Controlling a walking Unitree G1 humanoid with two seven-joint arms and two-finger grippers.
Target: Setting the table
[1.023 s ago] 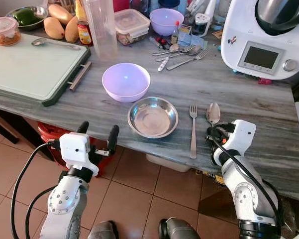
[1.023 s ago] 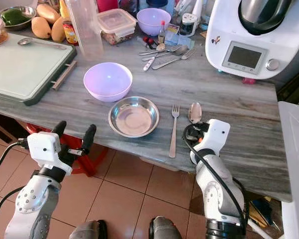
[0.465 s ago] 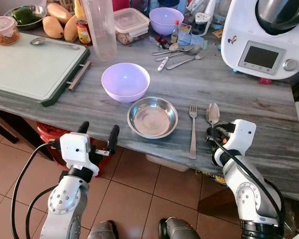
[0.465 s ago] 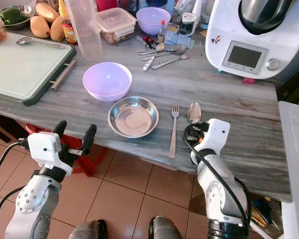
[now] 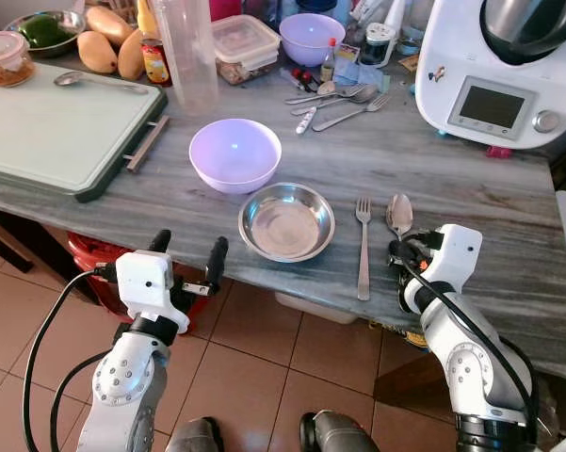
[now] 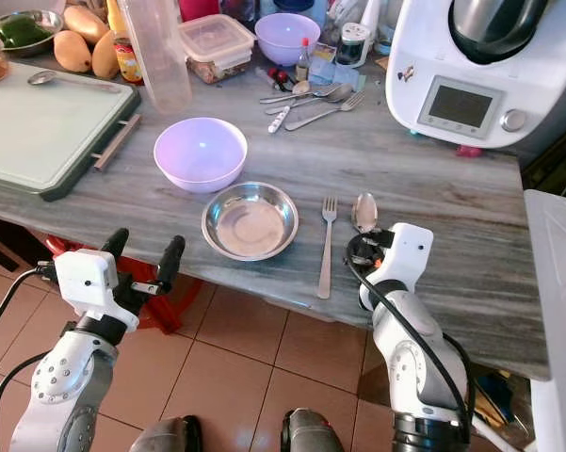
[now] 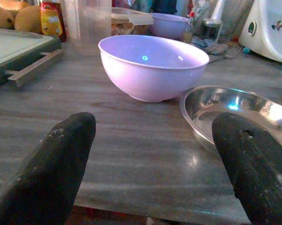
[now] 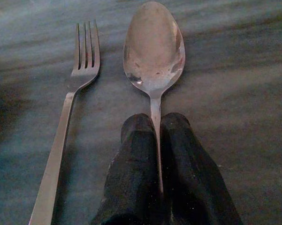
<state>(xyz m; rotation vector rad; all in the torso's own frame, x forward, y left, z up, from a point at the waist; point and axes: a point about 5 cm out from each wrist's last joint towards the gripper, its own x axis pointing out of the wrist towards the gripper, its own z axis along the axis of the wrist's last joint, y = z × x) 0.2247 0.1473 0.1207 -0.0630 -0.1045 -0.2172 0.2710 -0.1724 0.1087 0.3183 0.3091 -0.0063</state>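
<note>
- While the place setting is being laid at the lower centre of the head views, the spoon is being held by its handle between the closed fingers of the right gripper, its bowl resting on the grey countertop.
- A fork is being shown lying just left of the spoon, parallel and apart from it.
- A steel dish is being shown left of the fork, near the counter's front edge; a lilac bowl is standing just behind it, up and to the left.
- The left gripper is being held at lower left, off the counter edge, fingers spread wide with nothing between them.
- Progress is being judged as well along: dish, fork and spoon are in place. Release of the spoon is being judged as remaining.
- Spare cutlery is being left at upper centre.
</note>
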